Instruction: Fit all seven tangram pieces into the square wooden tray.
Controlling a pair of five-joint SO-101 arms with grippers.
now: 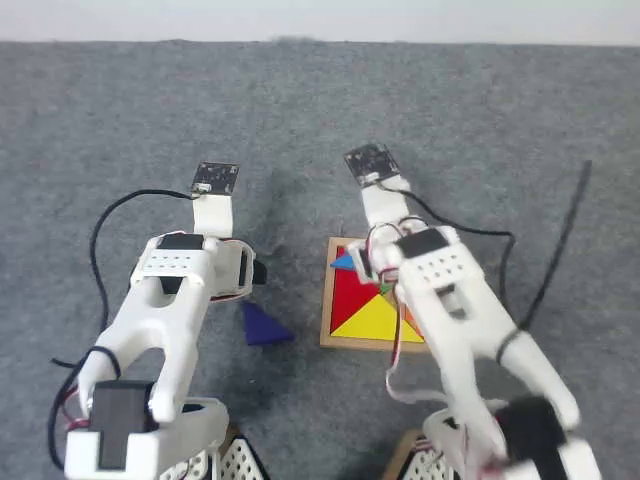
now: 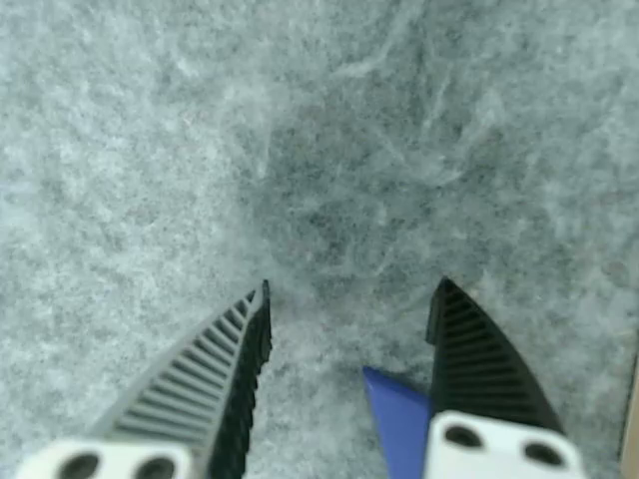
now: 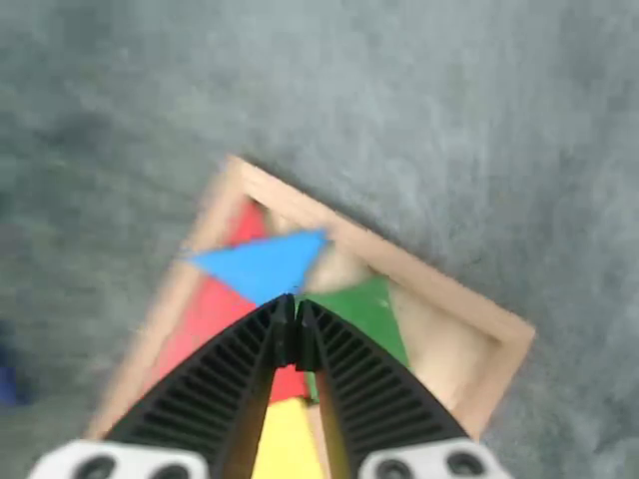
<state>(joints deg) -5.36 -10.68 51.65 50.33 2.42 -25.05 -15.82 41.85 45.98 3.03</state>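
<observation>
Left tool (image 2: 354,284): released, with both ribbed fingers (image 2: 215,399) spread wide above the grey felt surface (image 2: 329,130), felt showing through the gap. Close by the inner face of one finger, a dark blue triangle (image 2: 397,424), flat on the felt and just beside that finger; no telling whether touching. From the high view, the same triangle at about 8 o'clock from the square wooden tray (image 1: 326,310), near its rim but apart from it, and at roughly 4 o'clock from the wrist end of the left arm (image 1: 165,300).

Right tool (image 3: 290,299): clenched, tips pressed together without a gap, poised over the tray. Just past those tips, a light blue triangle (image 3: 262,261), meeting them or nearly so; not pinched. In the high view, found at the tray's 10 o'clock corner, one point close to the rim, right beside the right arm (image 1: 450,290).

Inside the tray, as seen from above: a red piece (image 1: 350,292) along the 9 o'clock side; a yellow piece (image 1: 378,320) at 6 o'clock, against the near rim; an orange piece (image 1: 411,322) at about 4 o'clock, partly hidden under the arm. By the middle, a green piece (image 3: 361,311), just beside the clenched tips. Beyond the green, a patch of bare wooden floor.
</observation>
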